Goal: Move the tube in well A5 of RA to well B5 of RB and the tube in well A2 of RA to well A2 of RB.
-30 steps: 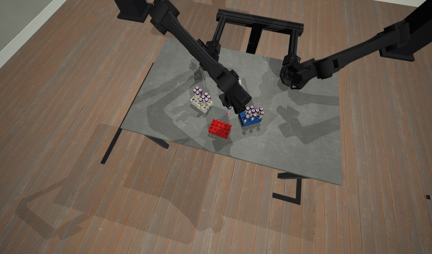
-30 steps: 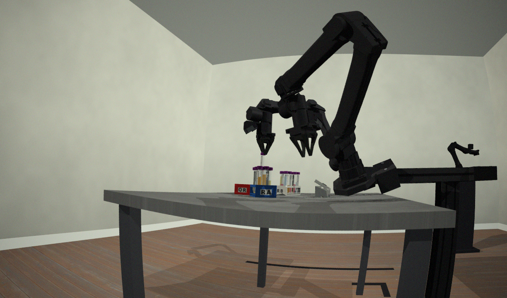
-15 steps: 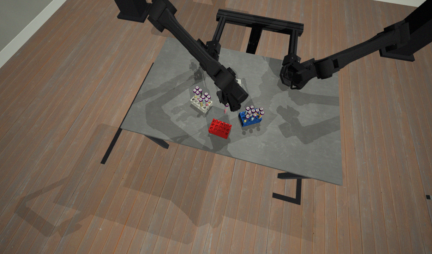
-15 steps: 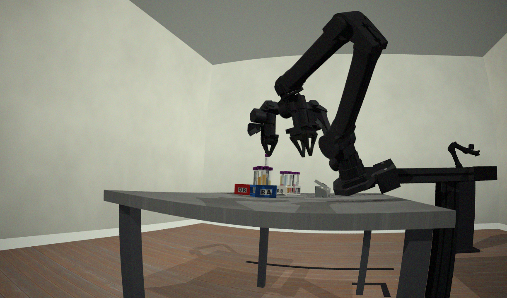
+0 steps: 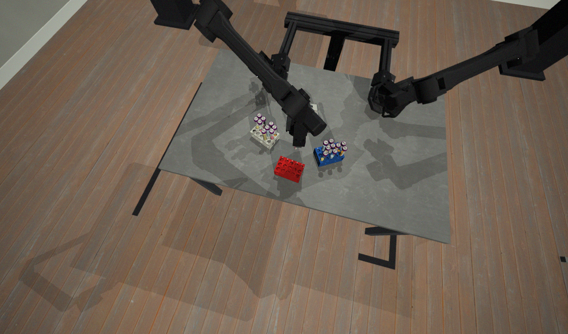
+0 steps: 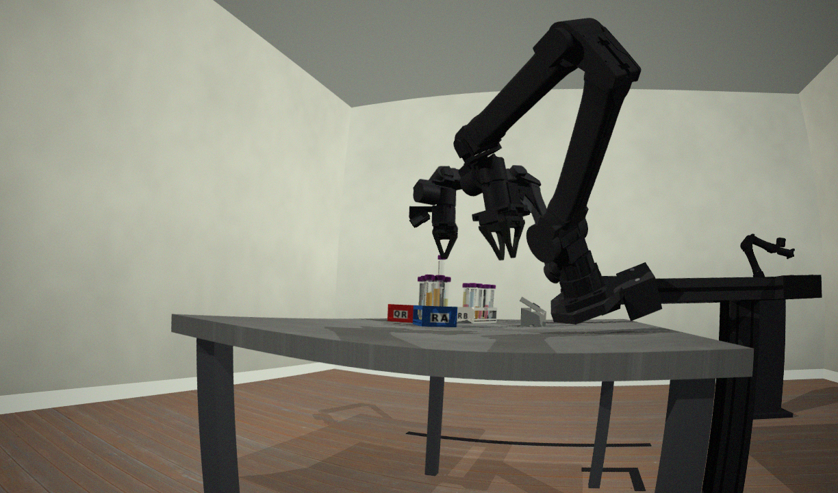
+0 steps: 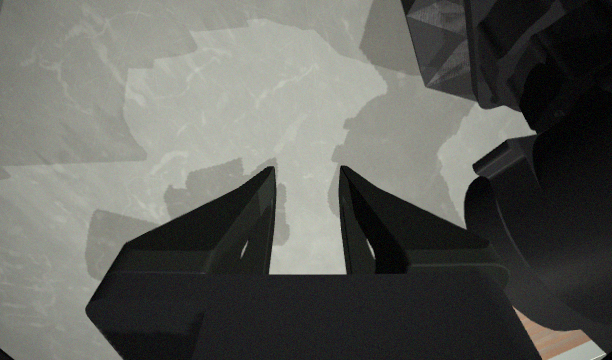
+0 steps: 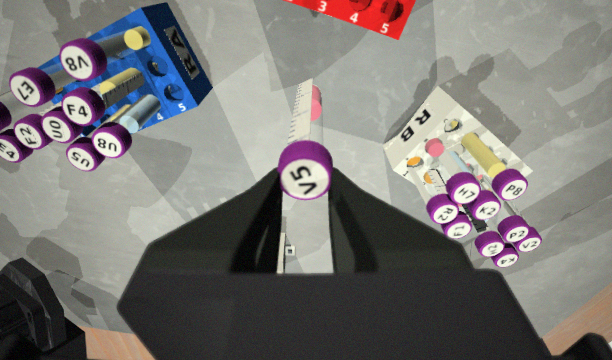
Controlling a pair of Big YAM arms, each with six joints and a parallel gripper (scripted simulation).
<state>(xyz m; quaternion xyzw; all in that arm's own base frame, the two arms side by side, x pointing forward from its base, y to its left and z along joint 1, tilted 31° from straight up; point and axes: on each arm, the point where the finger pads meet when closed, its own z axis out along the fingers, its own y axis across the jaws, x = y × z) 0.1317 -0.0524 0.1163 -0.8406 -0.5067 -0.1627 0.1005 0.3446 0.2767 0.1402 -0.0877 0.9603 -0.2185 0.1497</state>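
Because the top view puts the destination first, the sweep starts with the white rack RB [image 5: 259, 140] [image 6: 467, 315] [image 8: 396, 145], sitting level on the worktop [image 5: 402, 186] [image 6: 287, 337] so its wells can take a tube from straight above. To its right, the right tool [image 5: 297, 146] [image 6: 443, 257] [image 8: 305, 179] is clenched on the purple cap of tube V5 [image 5: 296, 148] [image 6: 440, 266] [image 8: 306, 177], leaving the glass free below to enter a well first. That tube hangs roughly upright in the air between the racks — presumably the one from A5, since that well of RA looks vacant. The red rack [image 5: 289, 174] [image 6: 400, 313] [image 8: 371, 17] lies just beyond, bare of tubes and probably a spare parking place. Farther right, the blue rack RA [image 5: 331, 161] [image 6: 435, 316] [image 8: 201, 92] keeps its remaining tubes close together, so a grip by the caps makes sense there too. Last comes the left tool [image 5: 384, 112] [image 6: 506, 257] [image 7: 307, 178], fingers parted with nothing between them, held aside — likely to leave the other arm room. Carrying V5 over B5 of RB seems the step in hand.
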